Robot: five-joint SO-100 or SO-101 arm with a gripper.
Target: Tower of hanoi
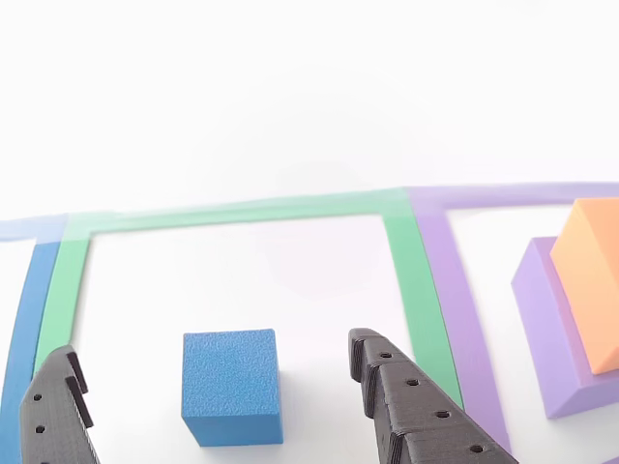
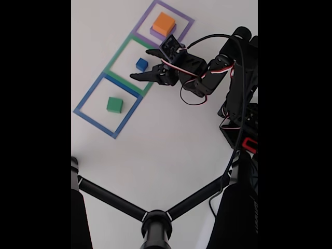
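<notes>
The blue cube (image 1: 232, 385) sits inside the green square outline (image 1: 416, 290). My gripper (image 1: 213, 346) is open, with one black finger on each side of the cube and a gap to both. The orange block (image 1: 592, 280) rests on the purple block (image 1: 544, 329) at the right, inside the purple outline (image 1: 462, 290). In the fixed view the gripper (image 2: 140, 64) straddles the blue cube (image 2: 141, 64). The orange block (image 2: 164, 23) tops the purple block (image 2: 154, 32) at the far end. The green block (image 2: 114, 105) lies alone in the blue outline (image 2: 85, 101).
The arm (image 2: 207, 78) reaches in from its base (image 2: 238, 124) at the right of the fixed view. A black stand with spread legs (image 2: 155, 223) occupies the bottom. White table surface (image 2: 155, 145) lies between the outlines and the stand.
</notes>
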